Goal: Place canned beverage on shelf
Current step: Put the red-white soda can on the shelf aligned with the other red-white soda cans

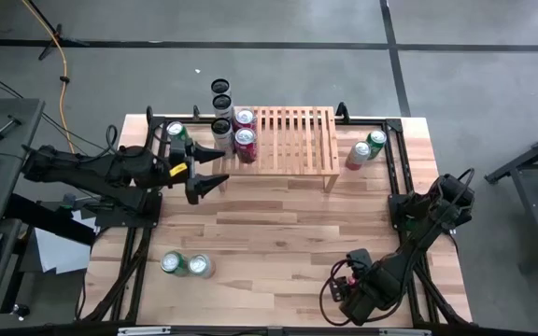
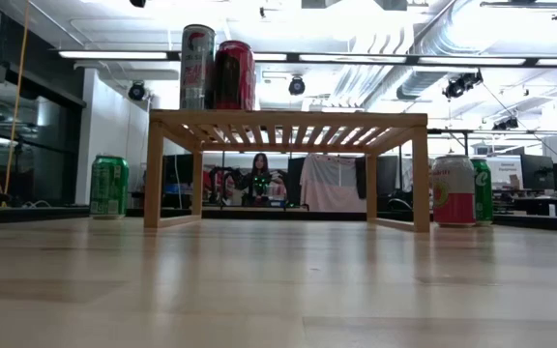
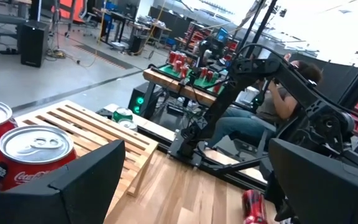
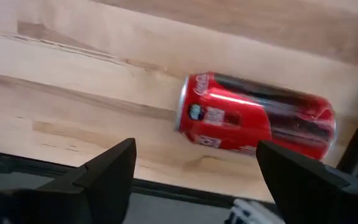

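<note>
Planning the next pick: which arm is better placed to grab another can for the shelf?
Probably the right. The right gripper is open directly over a red can lying on the table. The left gripper is open and empty beside the shelf.

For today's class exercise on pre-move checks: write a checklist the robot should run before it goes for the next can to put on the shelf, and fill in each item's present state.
1. Left gripper open and holding nothing: ok; it stands by the shelf's left end.
2. Right gripper open: ok; its fingers are spread over a lying red can.
3. Red can upright for an easy grasp: not ok; it lies on its side on the table.
4. Free room on the shelf: ok; five cans stand at its left end.
5. Cans already shelved are upright: ok in the low view.
6. Clear path from red can to shelf: ok in the high view.
</note>
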Robot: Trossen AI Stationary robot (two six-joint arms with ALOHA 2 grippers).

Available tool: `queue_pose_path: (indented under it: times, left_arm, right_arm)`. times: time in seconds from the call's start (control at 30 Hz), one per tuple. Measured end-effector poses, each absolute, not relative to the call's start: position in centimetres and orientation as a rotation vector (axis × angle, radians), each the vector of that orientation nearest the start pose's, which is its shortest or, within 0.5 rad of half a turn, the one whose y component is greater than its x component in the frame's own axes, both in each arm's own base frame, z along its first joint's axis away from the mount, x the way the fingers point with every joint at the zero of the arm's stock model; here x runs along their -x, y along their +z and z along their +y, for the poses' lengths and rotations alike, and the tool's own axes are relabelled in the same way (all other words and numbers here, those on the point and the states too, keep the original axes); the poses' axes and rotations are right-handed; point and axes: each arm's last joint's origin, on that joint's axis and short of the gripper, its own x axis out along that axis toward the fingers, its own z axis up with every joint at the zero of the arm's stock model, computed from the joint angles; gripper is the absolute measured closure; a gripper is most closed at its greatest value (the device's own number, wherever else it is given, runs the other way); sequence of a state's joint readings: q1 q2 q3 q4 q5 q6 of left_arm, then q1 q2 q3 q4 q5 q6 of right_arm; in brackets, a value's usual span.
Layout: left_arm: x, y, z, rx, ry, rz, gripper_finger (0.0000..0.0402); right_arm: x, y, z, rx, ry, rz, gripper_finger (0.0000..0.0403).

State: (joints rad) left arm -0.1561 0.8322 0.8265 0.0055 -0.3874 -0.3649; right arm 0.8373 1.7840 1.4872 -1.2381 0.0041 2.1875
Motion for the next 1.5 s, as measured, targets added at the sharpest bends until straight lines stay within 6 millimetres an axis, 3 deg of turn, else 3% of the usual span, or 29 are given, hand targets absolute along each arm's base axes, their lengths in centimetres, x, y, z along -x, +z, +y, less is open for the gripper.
queue_pose_path:
  times: [0.13, 0.37, 0.6, 0.73, 0.9, 1.0, 1.13, 1.33, 1.5]
  left_arm:
    - [-18.2, 35.8, -1.4, 0.364, 0.245, -0.050, 0.0016]
    - [-18.3, 36.0, -0.8, 0.369, 0.229, -0.066, 0.0016]
    - [-18.3, 36.0, -0.8, 0.369, 0.221, -0.064, 0.0016]
    - [-18.3, 36.0, -0.8, 0.370, 0.220, -0.064, 0.0016]
    - [-18.3, 35.9, -0.8, 0.395, 0.221, -0.067, 0.0016]
    - [-18.3, 35.9, -0.7, 0.395, 0.224, -0.068, 0.0016]
    - [-18.3, 35.9, -0.7, 0.395, 0.230, -0.068, 0.0016]
    - [-18.3, 35.9, -0.6, 0.404, 0.264, -0.076, 0.0016]
    - [-18.2, 35.9, -0.6, 0.412, 0.275, -0.078, 0.0016]
  right_arm:
    - [-22.0, 25.3, 24.0, -0.947, -0.939, 1.348, 0.0086]
    - [-21.3, 26.7, 23.4, -0.531, -0.492, 1.525, 0.0086]
    - [-20.4, 25.1, 24.1, -0.114, -0.104, 1.677, 0.0086]
    - [-18.7, 22.4, 23.2, -0.064, -0.085, 1.760, 0.0086]
    - [-17.0, 21.2, 20.9, -0.118, -0.080, 1.701, 0.0086]
    - [-16.7, 21.0, 19.8, -0.124, -0.039, 1.639, 0.0086]
    - [-16.2, 19.6, 18.9, -0.007, 0.014, 1.635, 0.0086]
    - [-15.8, 16.9, 17.1, 0.049, -0.033, 1.650, 0.0086]
    - [-15.9, 16.0, 16.3, 0.028, -0.043, 1.644, 0.0086]
